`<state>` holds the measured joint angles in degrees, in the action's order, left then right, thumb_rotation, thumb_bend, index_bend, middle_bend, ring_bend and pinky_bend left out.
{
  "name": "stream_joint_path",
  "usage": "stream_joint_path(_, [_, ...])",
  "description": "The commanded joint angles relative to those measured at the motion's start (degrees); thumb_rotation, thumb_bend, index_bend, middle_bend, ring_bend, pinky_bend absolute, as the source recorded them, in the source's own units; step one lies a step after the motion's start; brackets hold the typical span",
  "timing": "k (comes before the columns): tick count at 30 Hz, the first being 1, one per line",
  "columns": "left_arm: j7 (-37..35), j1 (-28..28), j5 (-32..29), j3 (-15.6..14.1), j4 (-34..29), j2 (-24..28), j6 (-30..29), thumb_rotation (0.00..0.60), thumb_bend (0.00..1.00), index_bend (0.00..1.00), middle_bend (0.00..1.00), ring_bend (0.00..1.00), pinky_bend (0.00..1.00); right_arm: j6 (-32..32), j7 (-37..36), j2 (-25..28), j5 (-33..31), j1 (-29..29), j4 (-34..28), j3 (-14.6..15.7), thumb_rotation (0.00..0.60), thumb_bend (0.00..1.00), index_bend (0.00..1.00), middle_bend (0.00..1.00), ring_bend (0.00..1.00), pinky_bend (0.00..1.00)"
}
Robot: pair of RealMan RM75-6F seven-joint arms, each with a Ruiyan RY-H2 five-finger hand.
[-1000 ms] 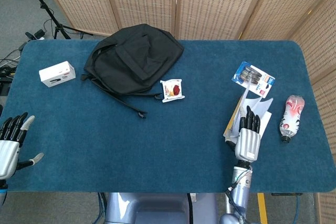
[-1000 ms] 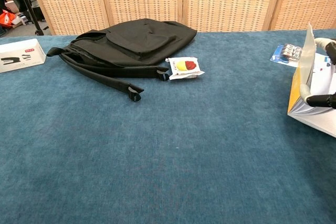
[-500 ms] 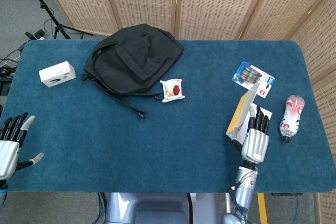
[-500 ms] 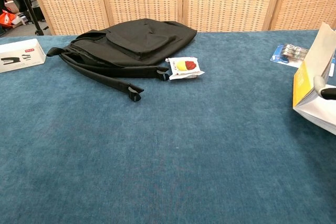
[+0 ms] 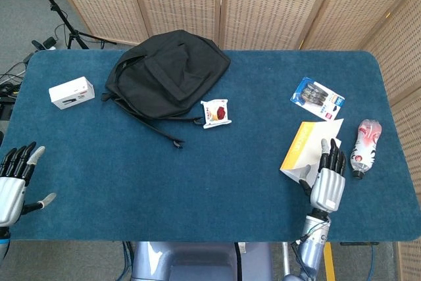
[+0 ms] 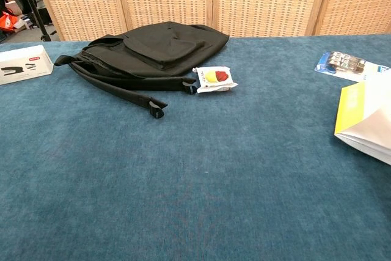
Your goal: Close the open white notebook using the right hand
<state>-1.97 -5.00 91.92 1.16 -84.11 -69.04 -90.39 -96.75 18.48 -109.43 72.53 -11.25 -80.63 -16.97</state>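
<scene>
The white notebook [image 5: 310, 145] lies not yet shut on the blue table near the right front, its cover white with a yellow band along the spine side; the chest view shows the notebook [image 6: 365, 117] at the right edge. My right hand [image 5: 327, 179] hovers at its right side, fingers together, holding nothing, fingertips against the partly raised cover. My left hand [image 5: 14, 179] hangs open off the table's front left corner. Neither hand appears in the chest view.
A black backpack [image 5: 168, 74] lies at the back centre, a snack packet [image 5: 216, 112] beside it. A white box [image 5: 71, 92] sits far left. A blister pack [image 5: 318, 97] and a plastic bottle [image 5: 364, 147] lie near the notebook on the right.
The notebook's cover, standing up a second ago, has swung partway over to the right and is still raised. My right hand has moved a little to the right, still at the notebook.
</scene>
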Motion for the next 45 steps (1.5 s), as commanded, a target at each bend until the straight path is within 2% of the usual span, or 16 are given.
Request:
stream_joint_path(1, [0.0, 0.0, 0.0, 0.0, 0.0, 0.0, -0.1, 0.552, 0.07, 0.00, 0.00, 0.00, 0.00, 0.2, -0.5, 0.4, 0.0, 0.2, -0.2, 0.0, 0.600, 0.66, 0.00, 0.00, 0.00, 0.00])
stream_joint_path(15, [0.3, 0.0, -0.1, 0.1, 0.0, -0.1, 0.0, 0.553, 0.07, 0.00, 0.00, 0.00, 0.00, -4.9, -2.0, 3.9, 4.3, 2.5, -5.0, -0.2, 0.600, 0.65, 0.00, 0.00, 0.00, 0.00])
stream_joint_path(21, [0.5, 0.1, 0.0, 0.0, -0.1, -0.2, -0.2, 0.552, 0.07, 0.00, 0.00, 0.00, 0.00, -5.6, -2.4, 5.4, 4.9, 3.3, -6.4, -0.5, 0.600, 0.65, 0.00, 0.00, 0.00, 0.00])
stream_joint_path(25, [0.6, 0.0, 0.1, -0.1, 0.0, -0.2, 0.1, 0.554, 0.07, 0.00, 0.00, 0.00, 0.00, -3.9, -2.4, 7.5, 4.9, 3.4, -7.5, 0.0, 0.600, 0.61, 0.00, 0.00, 0.00, 0.00])
stream_joint_path(32, [0.1, 0.1, -0.3, 0.2, 0.3, -0.2, 0.0, 0.552, 0.07, 0.00, 0.00, 0.00, 0.00, 2.9, -3.8, 15.0, 5.0, 3.2, -8.4, 2.3, 0.600, 0.52, 0.00, 0.00, 0.00, 0.00])
stream_joint_path(34, [0.3, 0.0, -0.6, 0.3, 0.4, -0.2, 0.2, 0.552, 0.07, 0.00, 0.00, 0.00, 0.00, 6.5, -4.8, 19.7, 6.0, 3.0, -6.7, 4.1, 0.600, 0.49, 0.00, 0.00, 0.00, 0.00])
stream_joint_path(37, [0.7, -0.1, -0.6, 0.4, 0.6, -0.4, 0.3, 0.553, 0.07, 0.00, 0.00, 0.00, 0.00, 9.0, -5.5, 23.5, 6.9, 2.9, -5.0, 5.6, 0.600, 0.47, 0.00, 0.00, 0.00, 0.00])
stream_joint_path(45, [1.9, -0.2, -0.8, 0.3, 0.9, -1.0, 0.7, 0.552, 0.07, 0.00, 0.00, 0.00, 0.00, 10.6, -5.2, 28.1, 11.7, 2.8, 0.5, 9.6, 0.600, 0.44, 0.00, 0.00, 0.00, 0.00])
